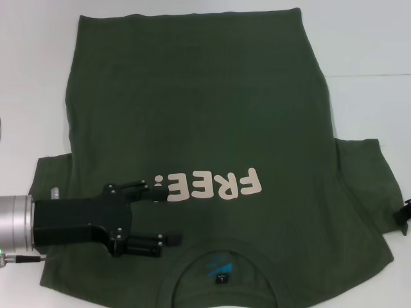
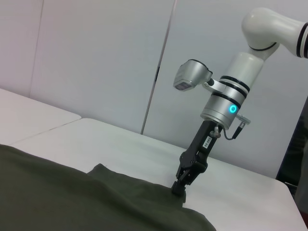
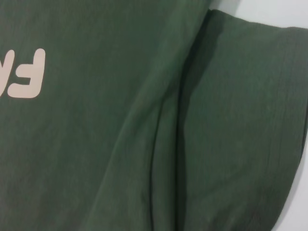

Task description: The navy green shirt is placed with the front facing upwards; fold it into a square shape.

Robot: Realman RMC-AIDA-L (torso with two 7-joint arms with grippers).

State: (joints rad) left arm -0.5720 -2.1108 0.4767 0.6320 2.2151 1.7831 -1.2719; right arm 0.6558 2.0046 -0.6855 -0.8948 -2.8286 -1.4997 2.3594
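The navy green shirt lies flat and face up on the white table. Its collar and blue neck label are nearest me, and the cream "FREE!" lettering reads upside down. My left gripper hovers open over the chest just left of the lettering, with nothing between its fingers. Only a sliver of my right gripper shows, at the rim of the right sleeve. In the left wrist view that right gripper stands nearly upright, its tips closing on the sleeve's edge.
White table surface surrounds the shirt, and a pale wall rises behind it. The right wrist view shows the sleeve seam fold and a corner of bare table.
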